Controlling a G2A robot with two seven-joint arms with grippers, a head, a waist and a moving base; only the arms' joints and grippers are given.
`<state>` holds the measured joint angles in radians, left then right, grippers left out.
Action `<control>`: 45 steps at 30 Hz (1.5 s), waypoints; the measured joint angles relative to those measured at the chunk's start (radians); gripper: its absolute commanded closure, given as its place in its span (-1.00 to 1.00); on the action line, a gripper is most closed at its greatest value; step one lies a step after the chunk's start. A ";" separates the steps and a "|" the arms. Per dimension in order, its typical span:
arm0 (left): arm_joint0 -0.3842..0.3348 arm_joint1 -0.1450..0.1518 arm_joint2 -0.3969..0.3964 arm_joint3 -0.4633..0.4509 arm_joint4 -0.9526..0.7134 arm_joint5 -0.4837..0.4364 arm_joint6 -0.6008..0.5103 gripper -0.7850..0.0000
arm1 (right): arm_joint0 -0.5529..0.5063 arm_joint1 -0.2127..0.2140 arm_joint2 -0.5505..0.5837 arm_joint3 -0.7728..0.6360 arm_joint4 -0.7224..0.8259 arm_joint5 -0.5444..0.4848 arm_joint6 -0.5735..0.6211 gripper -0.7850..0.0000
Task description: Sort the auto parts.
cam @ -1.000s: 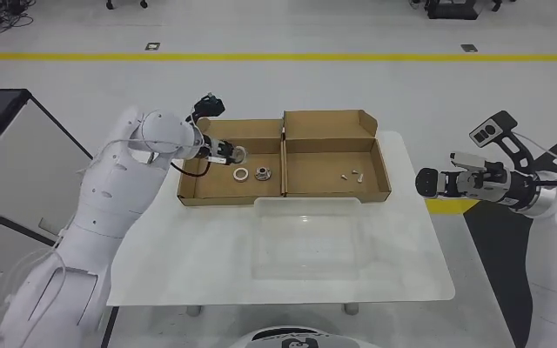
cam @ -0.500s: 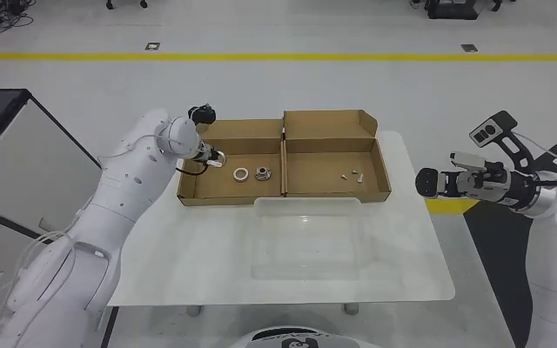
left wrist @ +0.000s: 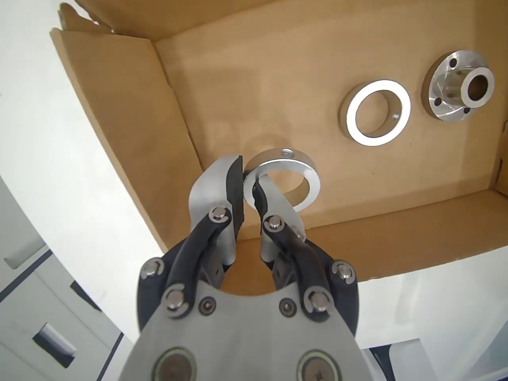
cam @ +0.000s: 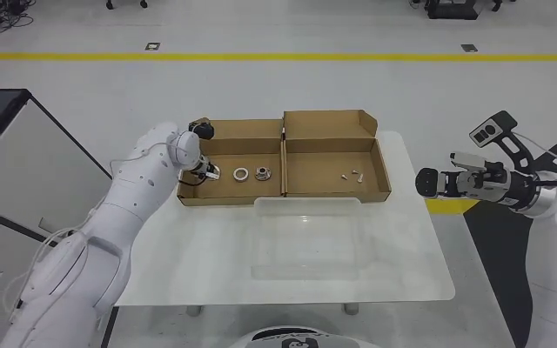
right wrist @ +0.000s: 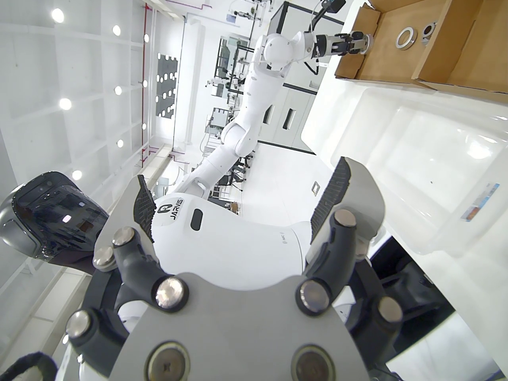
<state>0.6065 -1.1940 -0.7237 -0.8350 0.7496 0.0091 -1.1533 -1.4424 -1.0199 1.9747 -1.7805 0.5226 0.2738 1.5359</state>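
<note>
My left gripper [left wrist: 248, 176] is shut on the rim of a silver collar ring [left wrist: 293, 165], holding it just above the floor of the left compartment of the cardboard box [cam: 231, 129], near its left front corner. From above, the left gripper [cam: 211, 172] sits at that same corner. A second ring [cam: 240, 174] and a flanged hub [cam: 262, 173] lie further right in that compartment. Three small pale parts [cam: 351, 173] lie in the right compartment. My right gripper [cam: 422, 184] hangs open beyond the table's right edge, with nothing between its fingers.
A clear plastic tub [cam: 306, 237] stands on the white table [cam: 409, 261] in front of the box. A cardboard wall [cam: 283, 165] divides the two compartments. A grey cabinet [cam: 35, 165] stands left of the table.
The left gripper has carried the ring leftward and toward the front wall of the left compartment. The right arm has not moved.
</note>
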 measured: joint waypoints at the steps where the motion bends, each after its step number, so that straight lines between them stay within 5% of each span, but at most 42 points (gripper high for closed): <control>1: 0.000 -0.003 0.004 0.007 0.000 -0.002 0.002 1.00 | 0.000 0.000 0.000 0.000 0.000 0.000 0.000 -1.00; 15: -0.014 -0.046 0.045 0.098 0.020 -0.024 0.029 1.00 | 0.000 0.000 0.000 0.000 0.000 0.000 0.000 -1.00; 20: -0.020 -0.057 0.050 0.125 0.020 -0.034 0.032 0.03 | 0.000 0.000 0.000 0.000 0.000 0.000 0.000 -1.00; 21: -0.022 -0.060 0.051 0.131 0.018 -0.036 0.032 -0.59 | 0.000 0.000 0.000 0.000 0.000 0.000 0.000 -1.00; 22: -0.023 -0.062 0.050 0.135 0.015 -0.038 0.031 -0.91 | 0.000 0.000 0.000 0.000 0.000 0.000 0.000 -1.00; 23: -0.024 -0.063 0.049 0.140 0.011 -0.041 0.031 -1.00 | 0.000 0.000 0.000 0.000 0.000 0.000 0.000 -1.00; 35: -0.055 -0.056 -0.035 0.136 -0.080 -0.065 0.062 -1.00 | 0.000 0.000 0.000 0.000 0.000 0.000 0.000 -1.00; 41: -0.026 -0.021 -0.155 -0.037 -0.238 -0.166 0.048 -1.00 | 0.000 0.000 0.000 0.000 0.000 0.000 0.000 -1.00; 45: 0.041 0.013 -0.256 -0.237 -0.343 -0.176 -0.016 -1.00 | 0.000 0.000 0.000 0.000 0.000 0.000 0.000 -1.00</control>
<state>0.6475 -1.1808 -0.9793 -1.0722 0.4062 -0.1665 -1.1688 -1.4424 -1.0199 1.9747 -1.7805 0.5226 0.2738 1.5359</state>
